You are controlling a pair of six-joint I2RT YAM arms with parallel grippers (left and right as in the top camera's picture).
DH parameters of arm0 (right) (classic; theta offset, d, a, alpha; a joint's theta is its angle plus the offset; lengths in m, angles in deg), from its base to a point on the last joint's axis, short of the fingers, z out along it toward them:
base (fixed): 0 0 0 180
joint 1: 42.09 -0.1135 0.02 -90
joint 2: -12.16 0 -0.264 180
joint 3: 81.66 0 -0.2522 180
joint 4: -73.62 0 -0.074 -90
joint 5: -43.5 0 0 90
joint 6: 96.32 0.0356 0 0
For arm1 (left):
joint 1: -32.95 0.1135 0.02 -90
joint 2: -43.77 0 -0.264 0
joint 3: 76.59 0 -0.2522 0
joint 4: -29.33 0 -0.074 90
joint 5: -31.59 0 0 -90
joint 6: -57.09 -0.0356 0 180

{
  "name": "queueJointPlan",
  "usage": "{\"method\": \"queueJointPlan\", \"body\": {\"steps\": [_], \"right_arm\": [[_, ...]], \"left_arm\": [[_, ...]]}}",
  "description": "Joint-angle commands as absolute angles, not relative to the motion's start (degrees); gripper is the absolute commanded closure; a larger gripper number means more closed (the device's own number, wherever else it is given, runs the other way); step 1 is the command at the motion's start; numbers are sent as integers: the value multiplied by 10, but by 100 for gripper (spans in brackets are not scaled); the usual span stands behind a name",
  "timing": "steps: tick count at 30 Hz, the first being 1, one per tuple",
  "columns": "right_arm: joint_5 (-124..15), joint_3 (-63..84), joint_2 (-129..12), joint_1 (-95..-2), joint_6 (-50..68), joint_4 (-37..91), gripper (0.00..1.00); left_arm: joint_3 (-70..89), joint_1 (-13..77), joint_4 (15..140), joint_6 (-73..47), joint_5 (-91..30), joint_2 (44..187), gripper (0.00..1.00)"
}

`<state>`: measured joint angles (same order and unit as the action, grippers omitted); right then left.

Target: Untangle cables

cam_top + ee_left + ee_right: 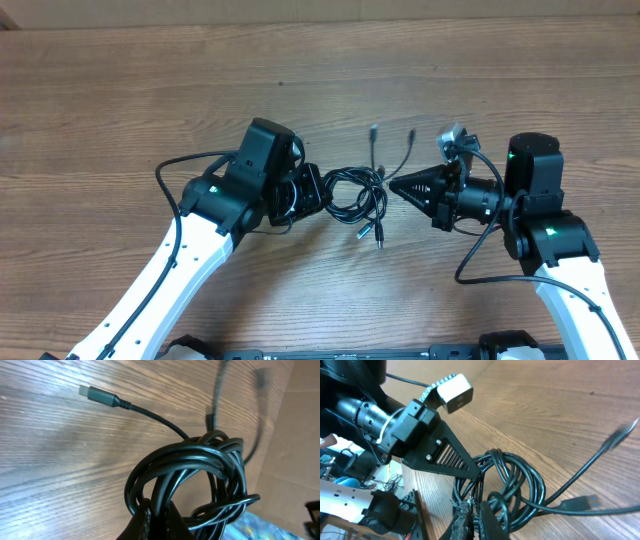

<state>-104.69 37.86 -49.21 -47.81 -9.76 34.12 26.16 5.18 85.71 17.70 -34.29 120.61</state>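
Left end effector (308, 190): clamped on cables (355, 195).
Right end effector (392, 186): closed, empty beside the bundle's right edge.
Technique: draw apart slowly; stop if knots tighten.

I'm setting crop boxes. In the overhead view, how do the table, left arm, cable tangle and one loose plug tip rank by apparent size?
1. table
2. left arm, though it sits nearer the camera
3. cable tangle
4. plug tip, smallest by far

My wooden tabletop (120, 100) and the load above it
One tangled bundle of thin black cables (355, 192) hangs from my left gripper above the table's middle, the plug ends dangling over the bare wood.
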Motion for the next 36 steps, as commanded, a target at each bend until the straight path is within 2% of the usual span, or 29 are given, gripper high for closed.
{"method": "queueJointPlan", "body": {"steps": [1,9,11,14,20,24,30,34,36], "right_arm": [[-1050,369,-487,-480,-91,356,96],[-1036,369,-487,-480,-95,337,94],[-1014,369,-487,-480,-110,322,82],[-1014,369,-487,-480,-214,266,64],[-1014,369,-487,-480,-310,248,54],[-1014,369,-487,-480,-354,250,51],[-1016,369,-487,-480,-354,252,47],[-1016,369,-487,-480,-354,252,46],[-1016,369,-487,-480,-354,250,49]], "left_arm": [[250,47,859,148,-368,1198,96],[250,43,857,149,-351,1198,96],[250,43,854,149,-339,1198,96],[250,43,847,149,-319,1198,96],[250,42,846,149,-313,1198,96],[250,32,844,149,-311,1198,96],[250,14,823,149,-303,1198,96],[250,5,802,149,-302,1198,96],[250,5,801,151,-302,1198,96]]}}
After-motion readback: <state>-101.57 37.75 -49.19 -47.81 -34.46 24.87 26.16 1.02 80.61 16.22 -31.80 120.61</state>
